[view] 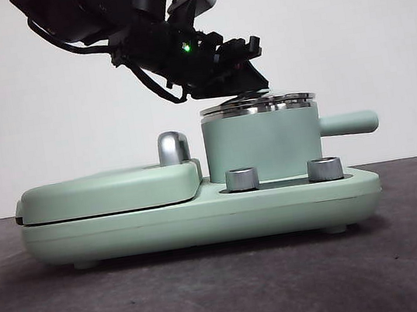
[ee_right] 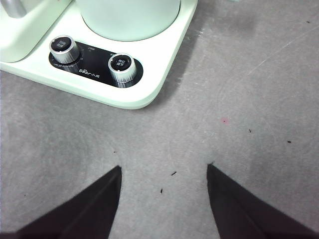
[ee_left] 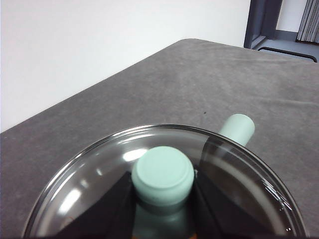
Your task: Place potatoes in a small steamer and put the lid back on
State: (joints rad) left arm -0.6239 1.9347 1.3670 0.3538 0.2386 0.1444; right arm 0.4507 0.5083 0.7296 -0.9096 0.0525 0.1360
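Fingers [ee_left: 107, 209] of the left gripper [ee_left: 163, 211] close from 2 sides on the 1 mint-green knob [ee_left: 162, 175] of the 1 glass lid [ee_left: 99, 174], pinching it. In the front view that gripper [view: 249, 87] reaches down from the upper left, big and dark, to the top of the 1 small steamer [view: 262, 144]. The lid [view: 257, 104] lies on the steamer's steel rim, slightly tilted, its knob pointing up. The steamer's stubby handle [view: 349, 123] sticks out level toward the right of the front view; the left wrist view shows its end [ee_left: 238, 128] past the lid's edge.

The potatoes are not visible in any view; the steamer's inside cannot be seen.

The steamer stands on a green base [view: 202, 216] with 2 steel dials [view: 242, 179], beside 1 flat grill cover [view: 108, 191] with a chrome handle [view: 172, 147]. The base rests on the grey surface [view: 229, 294].

The right gripper [ee_right: 163, 172] hangs over the surface near the base's corner [ee_right: 144, 94], its fingers [ee_right: 102, 199] spread wide, touching nothing.
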